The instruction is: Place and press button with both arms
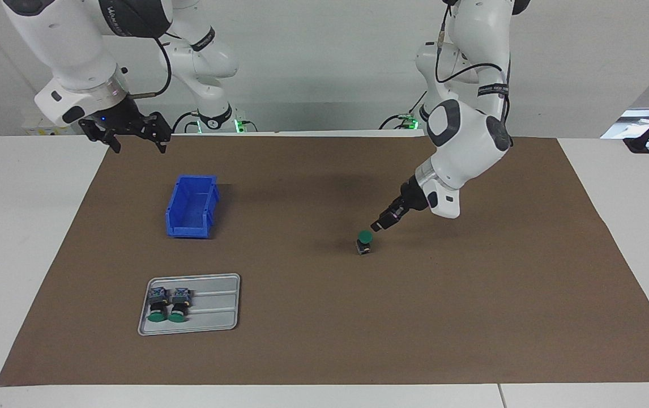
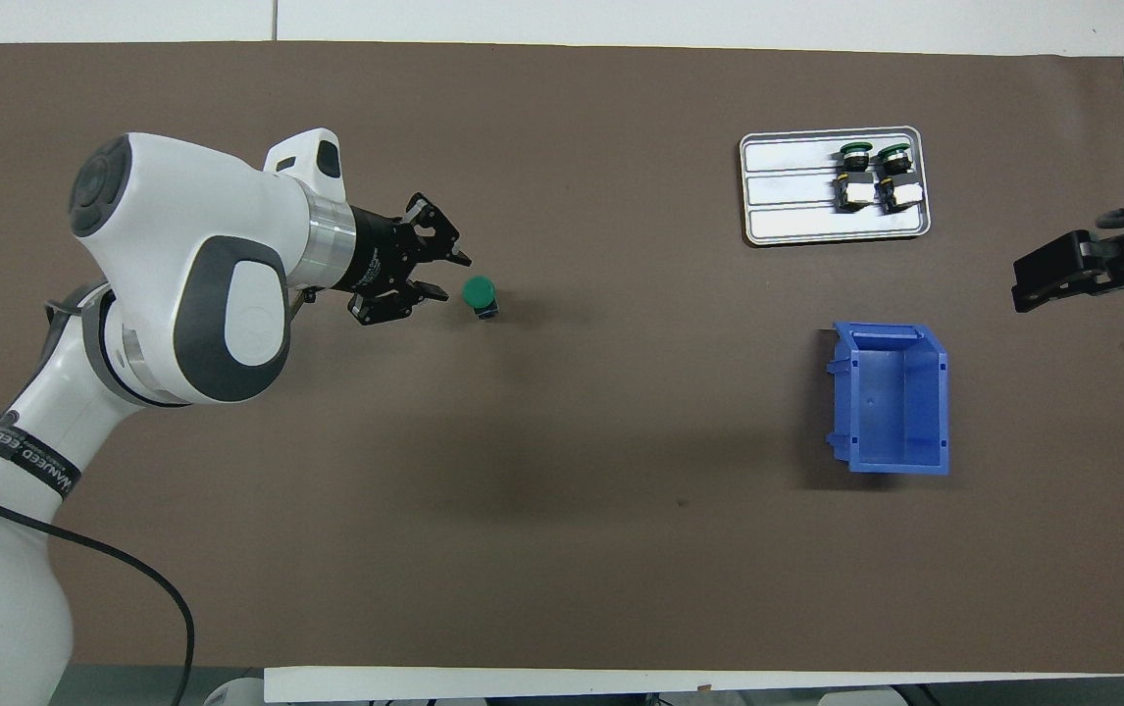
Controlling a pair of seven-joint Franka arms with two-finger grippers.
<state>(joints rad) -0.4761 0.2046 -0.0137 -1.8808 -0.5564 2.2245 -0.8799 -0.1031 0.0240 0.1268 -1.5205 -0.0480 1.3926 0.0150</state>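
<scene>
Now the left gripper [image 1: 379, 225], half-closed and empty beside the button [image 1: 364, 240], should press its cap squarely

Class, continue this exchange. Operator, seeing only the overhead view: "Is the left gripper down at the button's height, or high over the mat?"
Observer: Neither. In the facing view the left gripper is still a little above the button's green cap.
Operator: Is the button standing?
Observer: Yes, upright on its contact block, cap up.
Operator: And the right gripper?
Observer: The right gripper waits raised in the air over one side of the mat.
</scene>
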